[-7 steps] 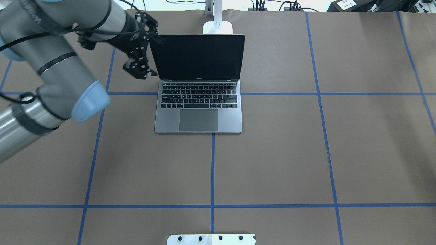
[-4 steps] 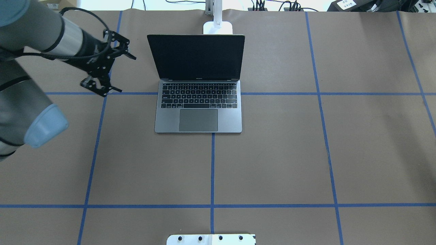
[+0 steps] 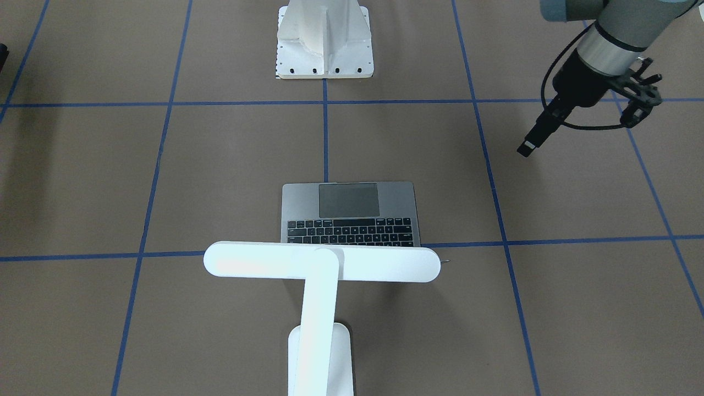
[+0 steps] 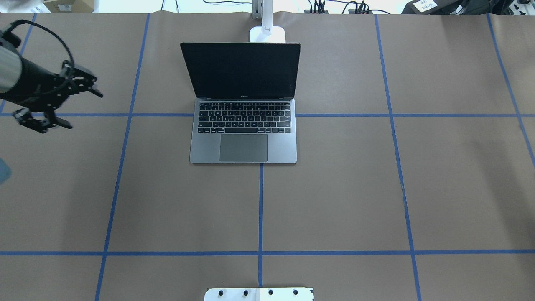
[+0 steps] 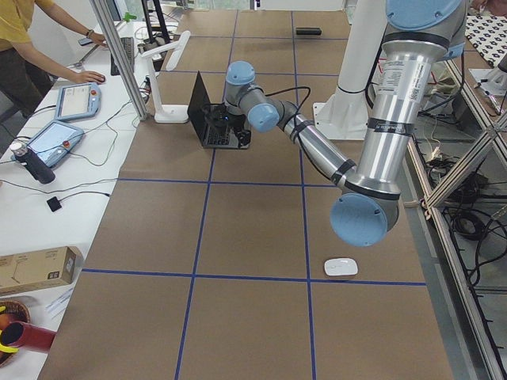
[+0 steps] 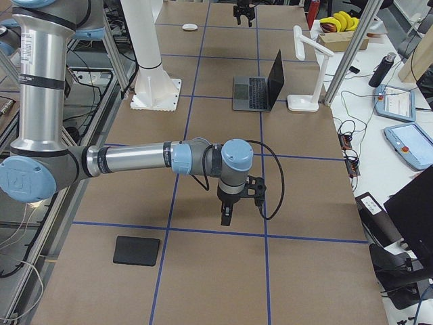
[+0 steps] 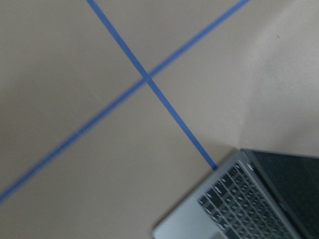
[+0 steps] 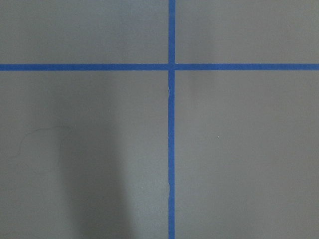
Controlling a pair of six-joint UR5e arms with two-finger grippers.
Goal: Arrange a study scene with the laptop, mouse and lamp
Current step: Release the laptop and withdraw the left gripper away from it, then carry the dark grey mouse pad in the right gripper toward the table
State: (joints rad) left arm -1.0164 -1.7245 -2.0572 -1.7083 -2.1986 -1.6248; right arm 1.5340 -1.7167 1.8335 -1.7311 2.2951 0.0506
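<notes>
Brown paper ruled into squares by blue tape covers the table (image 4: 334,188), and 2 of the 3 study items sit together on it. Well off to the right of the left gripper (image 4: 85,110) stands the laptop (image 4: 243,144), lid up and screen dark. The lamp (image 3: 322,263) is just behind that lid, its long bar head running parallel to it.

The left gripper hangs over bare paper with its fingers spread wide and nothing between them. The right gripper (image 6: 226,215) points down at bare paper at the other end of the table. Only a side view shows it, so I cannot tell whether it is spread or closed.

The mouse (image 5: 341,267) lies alone, well apart from the left gripper, out toward the table's left end and back on the robot's side. It is far from the black mouse pad (image 6: 137,250), which lies near the right gripper.

The mouse should be light and rigid, but its glossy domed shell looks slippery. Fingers closing high on the dome would likely squeeze it out. A top-down pinch low across the 2 long flanks, near the middle of its length, seems safest.

It is a small white oval, smooth and low, lying flat on the paper.
</notes>
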